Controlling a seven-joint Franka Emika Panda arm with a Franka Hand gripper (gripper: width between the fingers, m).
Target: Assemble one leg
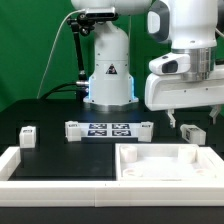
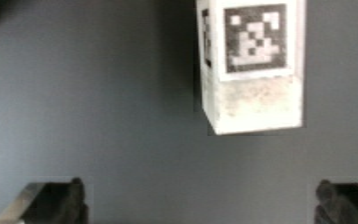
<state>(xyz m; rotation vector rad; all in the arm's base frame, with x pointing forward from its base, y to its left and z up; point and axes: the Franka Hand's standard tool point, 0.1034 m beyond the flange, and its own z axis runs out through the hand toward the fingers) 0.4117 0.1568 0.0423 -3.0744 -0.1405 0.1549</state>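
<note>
My gripper is wide open, with nothing between its two fingers. It hangs above the black table, to the exterior view's right of the marker board. The leg lies on the table just past that end of the marker board, apart from the fingers. Another small block sits past the marker board's other end.

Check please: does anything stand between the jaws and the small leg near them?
Nothing visible does. In the wrist view, only dark table surface lies between the gripper and the leg; the jaws are open.
</note>
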